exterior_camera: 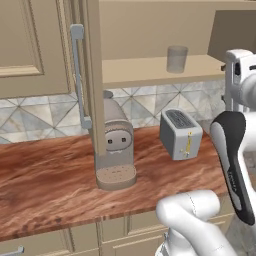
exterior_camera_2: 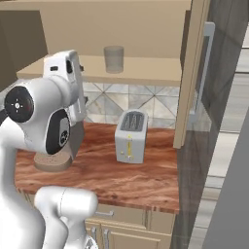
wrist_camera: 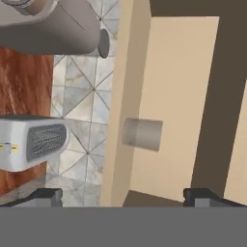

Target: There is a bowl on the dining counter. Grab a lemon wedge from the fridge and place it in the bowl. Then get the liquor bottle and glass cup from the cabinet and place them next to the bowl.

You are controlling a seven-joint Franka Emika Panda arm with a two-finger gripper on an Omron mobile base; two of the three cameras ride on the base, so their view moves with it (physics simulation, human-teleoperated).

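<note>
A clear glass cup (exterior_camera: 176,59) (exterior_camera_2: 113,59) stands alone on the lower shelf (exterior_camera: 145,74) of the open wall cabinet. In the hand view the glass cup (wrist_camera: 141,133) looks sideways but stands upright, some way ahead of my gripper (wrist_camera: 125,198). The gripper is open, its two dark fingertips (wrist_camera: 46,197) spread wide with nothing between them. It is still short of the shelf edge and some way from the cup. The cabinet door (exterior_camera: 92,75) (exterior_camera_2: 192,73) is swung open. The bowl, lemon wedge, liquor bottle and fridge are out of view.
A grey toaster (exterior_camera: 181,133) (exterior_camera_2: 131,136) (wrist_camera: 31,142) and a beige coffee machine (exterior_camera: 115,145) (wrist_camera: 48,24) stand on the wooden counter (exterior_camera: 50,185) (exterior_camera_2: 136,180) under the cabinet. A tiled backsplash (exterior_camera: 145,102) runs behind them.
</note>
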